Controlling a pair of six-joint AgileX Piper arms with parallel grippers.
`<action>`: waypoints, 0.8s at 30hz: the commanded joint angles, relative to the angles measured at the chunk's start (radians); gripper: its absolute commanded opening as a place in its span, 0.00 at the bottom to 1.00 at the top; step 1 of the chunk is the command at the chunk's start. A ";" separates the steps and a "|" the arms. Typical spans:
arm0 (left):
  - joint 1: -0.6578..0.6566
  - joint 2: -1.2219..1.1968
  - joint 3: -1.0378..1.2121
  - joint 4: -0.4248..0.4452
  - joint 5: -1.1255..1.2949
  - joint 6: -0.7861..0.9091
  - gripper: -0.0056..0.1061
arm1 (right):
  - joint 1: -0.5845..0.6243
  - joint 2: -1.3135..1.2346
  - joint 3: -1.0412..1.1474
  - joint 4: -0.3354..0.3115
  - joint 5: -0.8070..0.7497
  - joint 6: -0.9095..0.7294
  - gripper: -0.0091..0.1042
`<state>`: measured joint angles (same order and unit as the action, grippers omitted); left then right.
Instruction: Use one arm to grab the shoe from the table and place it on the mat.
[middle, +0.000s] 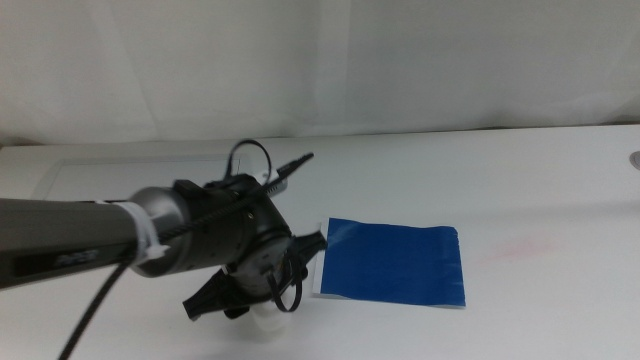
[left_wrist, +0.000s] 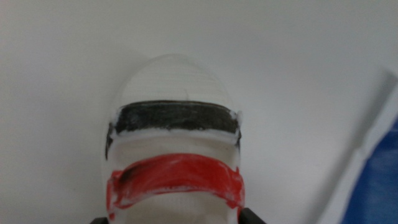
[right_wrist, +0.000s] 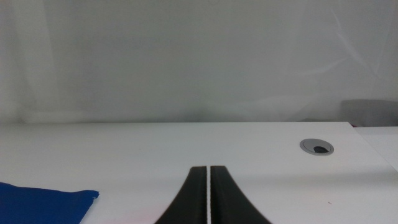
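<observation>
Shoe is seen between the left gripper's jaw tips, long axis running away from the wrist, toe end farthest. It sits on the table just beside the mat. Grasp closure cannot be told. Right gripper is parked, jaws nearly together.

The arm reaches in from the table's left edge, dark grey with a white zip tie around it and black cables looping off its wrist. Its pincer is down near the front edge of the table, just beside the mat's left side. A small white bit of the shoe peeks out under the pincer; the rest is hidden. The blue mat lies flat, thin white strip along its left edge. A light grey panel is set toward the back left corner.
</observation>
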<state>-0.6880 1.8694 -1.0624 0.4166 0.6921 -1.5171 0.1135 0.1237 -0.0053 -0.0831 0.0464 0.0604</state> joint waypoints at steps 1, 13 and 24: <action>0.001 -0.045 -0.002 -0.013 -0.002 0.002 0.02 | -0.005 -0.002 0.040 -0.003 0.000 -0.008 0.06; -0.001 -0.228 -0.002 -0.009 -0.058 0.006 0.02 | -0.005 -0.002 0.040 -0.003 0.000 -0.008 0.06; -0.001 -0.259 -0.002 -0.014 -0.136 -0.260 0.02 | -0.005 -0.002 0.040 -0.003 0.000 -0.008 0.06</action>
<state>-0.6880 1.6229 -1.0624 0.4066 0.5977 -1.7166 0.1135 0.1237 -0.0053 -0.0831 0.0464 0.0550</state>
